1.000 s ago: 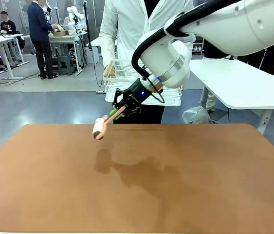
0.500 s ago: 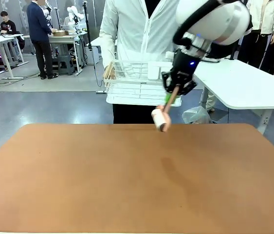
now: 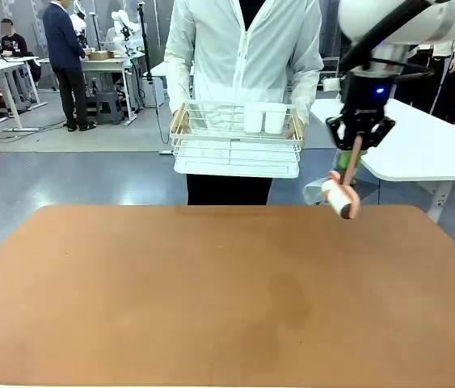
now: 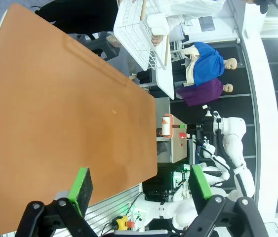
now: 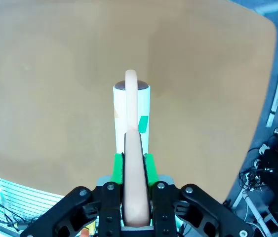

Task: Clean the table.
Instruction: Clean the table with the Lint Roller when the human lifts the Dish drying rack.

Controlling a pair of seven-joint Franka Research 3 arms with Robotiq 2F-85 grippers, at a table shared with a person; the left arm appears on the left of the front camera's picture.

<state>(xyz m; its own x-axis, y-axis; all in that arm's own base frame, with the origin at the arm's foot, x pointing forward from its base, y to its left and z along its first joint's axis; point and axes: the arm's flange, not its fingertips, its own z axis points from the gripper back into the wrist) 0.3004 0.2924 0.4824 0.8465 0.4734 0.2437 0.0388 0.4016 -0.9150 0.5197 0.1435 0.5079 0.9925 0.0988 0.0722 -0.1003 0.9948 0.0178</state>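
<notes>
The table [image 3: 130, 307] lies level, its reddish-brown matte top smooth (corners rounded).

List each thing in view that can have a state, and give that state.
Right tool, shut on the lint roller handle.
Left tool, open, holding nothing.
Lint roller, gripped, raised off the table.
Wire rack, held by the person, two white cups standing upright in it.

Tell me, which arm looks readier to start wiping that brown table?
The right arm: its jaws are shut on the lint roller's handle, by the table's far edge. The left arm has open, empty jaws.
</notes>
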